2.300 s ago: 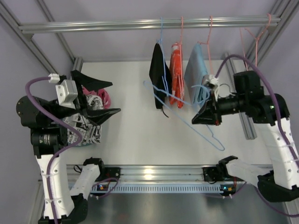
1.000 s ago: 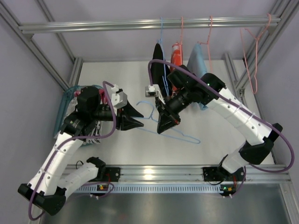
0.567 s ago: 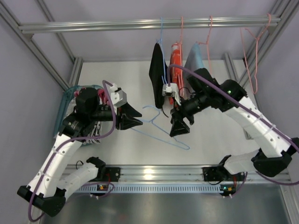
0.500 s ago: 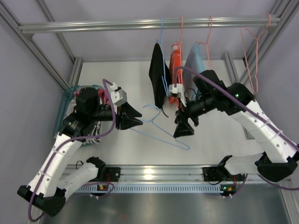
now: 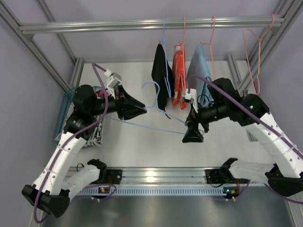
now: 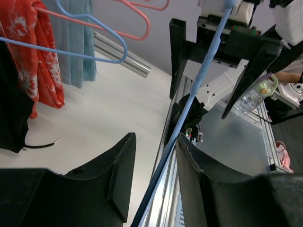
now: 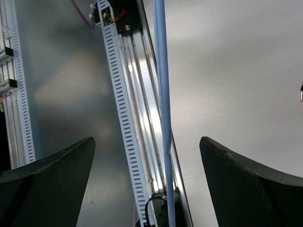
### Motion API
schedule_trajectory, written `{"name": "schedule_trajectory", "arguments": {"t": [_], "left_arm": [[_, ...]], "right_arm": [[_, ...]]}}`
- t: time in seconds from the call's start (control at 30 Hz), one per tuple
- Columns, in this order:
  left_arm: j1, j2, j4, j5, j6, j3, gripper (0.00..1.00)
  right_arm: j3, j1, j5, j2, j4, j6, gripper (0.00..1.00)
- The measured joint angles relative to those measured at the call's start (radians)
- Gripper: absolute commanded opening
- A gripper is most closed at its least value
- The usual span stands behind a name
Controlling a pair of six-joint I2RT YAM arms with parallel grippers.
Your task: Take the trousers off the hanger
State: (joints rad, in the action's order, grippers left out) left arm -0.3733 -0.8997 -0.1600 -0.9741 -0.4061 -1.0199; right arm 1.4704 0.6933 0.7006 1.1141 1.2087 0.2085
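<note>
Blue hanger held in my left gripper
Left jaws are clamped on its wire; the right gripper gapes wide around the far end (touching neither finger). The trousers lie heaped at the table's left edge, mostly hidden beneath my left arm.

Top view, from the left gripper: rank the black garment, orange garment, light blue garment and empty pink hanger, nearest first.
1. black garment, just right of the left gripper holding the blue hanger
2. orange garment, next along the rail
3. light blue garment, beyond the orange
4. empty pink hanger, far right of the rail
</note>
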Motion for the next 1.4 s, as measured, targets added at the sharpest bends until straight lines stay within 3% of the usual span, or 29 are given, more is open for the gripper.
{"name": "schedule_trajectory", "arguments": {"t": [0.37, 0.4, 0.47, 0.5, 0.53, 0.63, 0.67, 0.7, 0.8, 1.0, 1.23, 1.4], "left_arm": [[0.017, -0.011, 0.129, -0.001, -0.143, 0.001, 0.00], [0.017, -0.013, 0.131, -0.001, -0.146, 0.001, 0.00], [0.017, -0.015, 0.135, -0.001, -0.148, 0.001, 0.00], [0.017, -0.016, 0.136, -0.001, -0.149, 0.001, 0.00], [0.017, -0.017, 0.138, -0.002, -0.150, 0.001, 0.00], [0.018, -0.017, 0.139, -0.003, -0.150, 0.001, 0.02], [0.018, -0.016, 0.141, -0.002, -0.149, 0.003, 0.12], [0.018, -0.015, 0.143, 0.001, -0.150, 0.005, 0.46], [0.023, -0.012, 0.148, 0.022, -0.159, 0.010, 0.83], [0.076, -0.017, 0.137, 0.080, -0.188, -0.084, 0.98], [0.114, -0.024, 0.190, 0.164, -0.262, -0.320, 0.98], [0.151, -0.023, 0.217, 0.244, -0.281, -0.368, 0.99]], "right_arm": [[-0.039, -0.003, -0.045, -0.035, -0.114, -0.033, 0.47], [-0.039, -0.003, -0.045, -0.034, -0.121, -0.036, 0.35], [-0.039, -0.004, -0.043, -0.032, -0.126, -0.042, 0.22], [-0.039, -0.004, -0.042, -0.031, -0.127, -0.043, 0.05], [-0.039, -0.005, -0.041, -0.031, -0.128, -0.042, 0.00], [-0.039, -0.010, -0.026, -0.028, -0.127, -0.053, 0.00], [-0.038, -0.011, -0.023, -0.027, -0.127, -0.053, 0.00], [-0.037, -0.016, -0.021, -0.026, -0.126, -0.052, 0.00], [-0.031, -0.043, -0.015, -0.027, -0.119, -0.047, 0.00], [-0.012, -0.094, -0.021, -0.061, -0.110, -0.035, 0.00], [-0.012, -0.184, -0.049, -0.216, -0.085, -0.022, 0.00], [-0.012, -0.330, -0.053, -0.343, -0.085, -0.038, 0.00]]}}
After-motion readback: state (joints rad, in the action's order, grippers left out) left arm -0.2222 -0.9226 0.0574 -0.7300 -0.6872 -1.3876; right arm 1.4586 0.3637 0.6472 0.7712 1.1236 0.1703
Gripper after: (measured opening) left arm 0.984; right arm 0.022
